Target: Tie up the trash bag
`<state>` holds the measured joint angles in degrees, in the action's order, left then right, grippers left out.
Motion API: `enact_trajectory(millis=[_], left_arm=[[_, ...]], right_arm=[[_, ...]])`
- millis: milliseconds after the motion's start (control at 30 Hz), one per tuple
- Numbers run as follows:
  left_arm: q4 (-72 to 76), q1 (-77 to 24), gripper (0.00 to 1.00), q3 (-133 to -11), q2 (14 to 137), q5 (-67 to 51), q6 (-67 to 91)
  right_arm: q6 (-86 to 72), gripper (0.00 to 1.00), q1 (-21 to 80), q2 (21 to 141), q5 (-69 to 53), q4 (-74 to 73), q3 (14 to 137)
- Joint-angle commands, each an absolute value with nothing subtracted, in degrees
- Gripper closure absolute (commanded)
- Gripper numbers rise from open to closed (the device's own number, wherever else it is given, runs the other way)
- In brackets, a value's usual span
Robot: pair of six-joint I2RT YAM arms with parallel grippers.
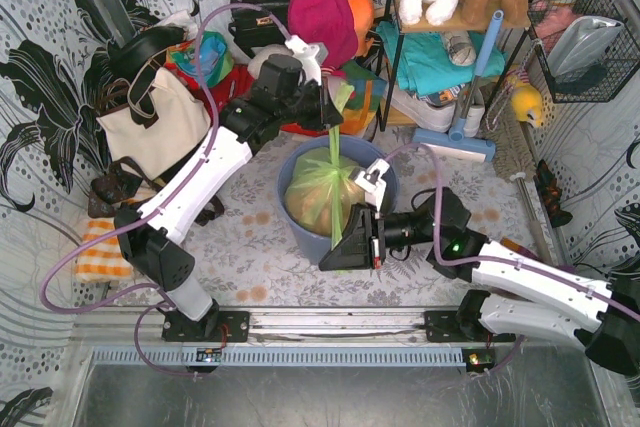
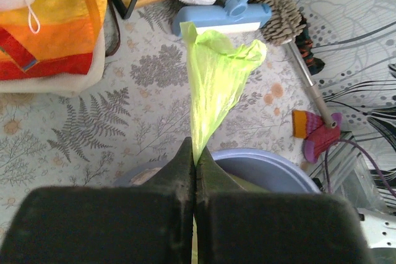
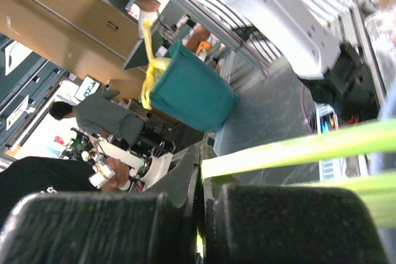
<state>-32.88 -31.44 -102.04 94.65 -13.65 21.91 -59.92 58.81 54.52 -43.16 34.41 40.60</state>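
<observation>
The left arm (image 1: 200, 182) and right arm (image 1: 530, 282) are white with black joints. Purple cable (image 1: 212, 87) loops behind the black left gripper (image 2: 195, 153); a green light (image 1: 453, 244) glows behind the right gripper (image 3: 199, 171).

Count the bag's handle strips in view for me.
2. One strip rises from the trash bag to the shut left gripper above the bin; the other strip is pinched in the right gripper by the bin's near side. More may be hidden.

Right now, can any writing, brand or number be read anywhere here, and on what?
None can be read.
The wall panel and the small screen in the right wrist view are too blurred.
The trash bag and bin show no lettering.
</observation>
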Motion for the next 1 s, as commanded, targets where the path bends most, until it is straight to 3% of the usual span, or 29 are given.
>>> enact_trajectory(millis=[0,167,400,700,967], left_arm=[[-22.4,-28.5,1.00,-97.6,95.8,-6.0,19.3],[-20.1,-28.0,1.00,-94.5,94.7,-6.9,19.8],[-20.0,-27.9,1.00,-97.2,92.2,-11.2,19.4],[-7.7,-28.0,1.00,-95.8,86.4,-31.4,27.2],[-1.0,-29.1,1.00,-95.6,83.7,-39.8,33.8]], right_arm=[[-62.6,1.00,60.9,52.6,-49.0,40.3,32.7],[-62.3,1.00,60.9,52.3,-47.1,40.0,31.0],[-54.0,1.00,60.9,53.2,-44.4,28.5,42.1],[-40.8,0.97,60.9,59.2,-33.2,15.7,60.8],[-33.0,0.96,60.8,62.1,-20.5,11.8,69.7]])
